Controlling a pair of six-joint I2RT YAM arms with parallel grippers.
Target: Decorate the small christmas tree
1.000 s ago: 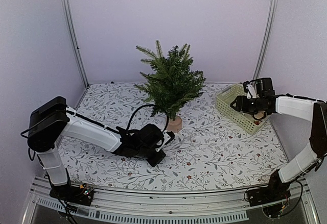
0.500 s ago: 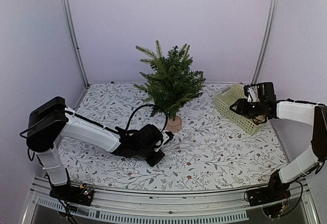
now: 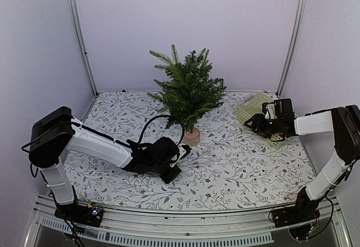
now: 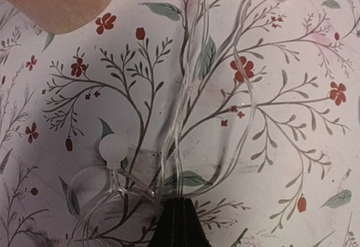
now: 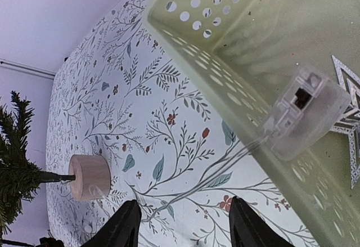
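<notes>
The small christmas tree (image 3: pixel 188 92) stands up straight in the middle of the top view, a bit toward the back. Its round wood base (image 3: pixel 192 137) sits on the flowery cloth (image 3: pixel 242 168).

My left gripper (image 4: pixel 174 224) is low on the cloth, just in front of the base. Its fingers are pressed together. The clear light string (image 4: pixel 180 117) runs right into the tips, so I think I am pinching it. The thin wires loop over the cloth, with a little white bulb (image 4: pixel 112 148) at the lower left of the left wrist view.

My right gripper (image 5: pixel 185 224) is spread wide and holds nothing. It hangs by the yellow-green basket (image 5: pixel 225 61) at the right of the top view. A clear box (image 5: pixel 301 109) rests on the basket's rim. A star (image 5: pixel 349 109) lies inside the basket.

I think the tree is light and will tip over easily. The branches look soft and bendy, so a hard tug on the string could pull it down. The needles would slip if I grabbed them. The best place to hold it looks like the thin trunk just above the base, or the base itself, which is hard and will not squash. The string is floppy and thin, so it must be laid on gently.
</notes>
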